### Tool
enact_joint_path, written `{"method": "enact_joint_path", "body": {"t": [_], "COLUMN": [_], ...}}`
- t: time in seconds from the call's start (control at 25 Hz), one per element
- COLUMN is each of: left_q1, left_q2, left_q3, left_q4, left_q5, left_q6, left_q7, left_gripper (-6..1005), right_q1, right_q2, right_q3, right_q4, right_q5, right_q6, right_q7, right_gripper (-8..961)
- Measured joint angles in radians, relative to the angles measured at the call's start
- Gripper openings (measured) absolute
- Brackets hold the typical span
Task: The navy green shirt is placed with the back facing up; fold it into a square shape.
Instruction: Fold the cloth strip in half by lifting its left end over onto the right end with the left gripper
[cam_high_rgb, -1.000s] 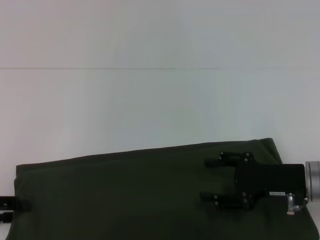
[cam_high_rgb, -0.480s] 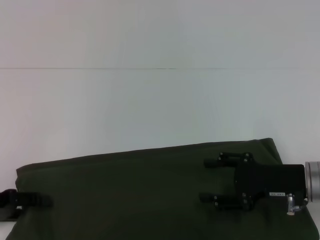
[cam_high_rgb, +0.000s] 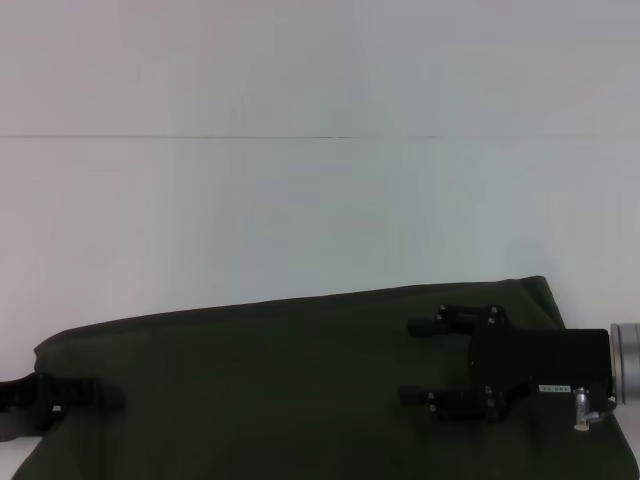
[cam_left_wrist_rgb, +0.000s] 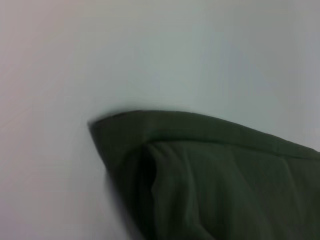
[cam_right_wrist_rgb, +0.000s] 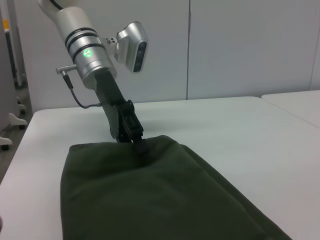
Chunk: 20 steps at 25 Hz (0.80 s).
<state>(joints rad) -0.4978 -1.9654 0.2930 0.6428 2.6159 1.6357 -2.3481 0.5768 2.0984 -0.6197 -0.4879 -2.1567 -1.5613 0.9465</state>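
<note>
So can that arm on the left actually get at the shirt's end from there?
Probably yes: the left gripper already sits at the navy green shirt's left end, nothing between.

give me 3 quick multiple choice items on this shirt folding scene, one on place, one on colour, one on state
1. Where is the left end effector?
A. at the shirt's left edge
B. at the table's far edge
C. beside the right end effector

2. What colour is the navy green shirt?
A. white
B. dark olive
C. red

3. How are the right end effector fingers?
A. shut
B. out of view
C. spread apart over the shirt

Key: 1 A, it reaches onto the cloth's left end; 2 B, dark olive in every view; 3 C, two fingers show a gap.
</note>
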Motion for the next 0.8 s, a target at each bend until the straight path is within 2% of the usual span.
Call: {"method": "enact_joint_path", "body": {"t": [0.44,0.68,0.8], "left_q1": [-0.008,-0.013,-0.015], "left_q2": [0.000,0.004,0.004], "left_q3": [0.028,0.062,0.064], "left_q4": [-0.002,0.001,0.001], "left_q5": [0.003,0.002,-0.001], "left_q6": [-0.003,-0.002,-0.001], "left_q7": [-0.026,-0.031,-0.031], "left_gripper": [671,480,341], "right_q1": [0.000,0.001,0.002], "right_q2": [-0.001,-0.003,-0.004], "right_q3": [0.007,0.007,0.005], "right_q4": [0.000,0.000,0.000], "right_q5": [0.000,0.006,0.011], "right_q6": [-0.005,-0.015,-0.019], "right_q7": [0.001,0.001,0.003], "right_gripper": [806,805,805]}}
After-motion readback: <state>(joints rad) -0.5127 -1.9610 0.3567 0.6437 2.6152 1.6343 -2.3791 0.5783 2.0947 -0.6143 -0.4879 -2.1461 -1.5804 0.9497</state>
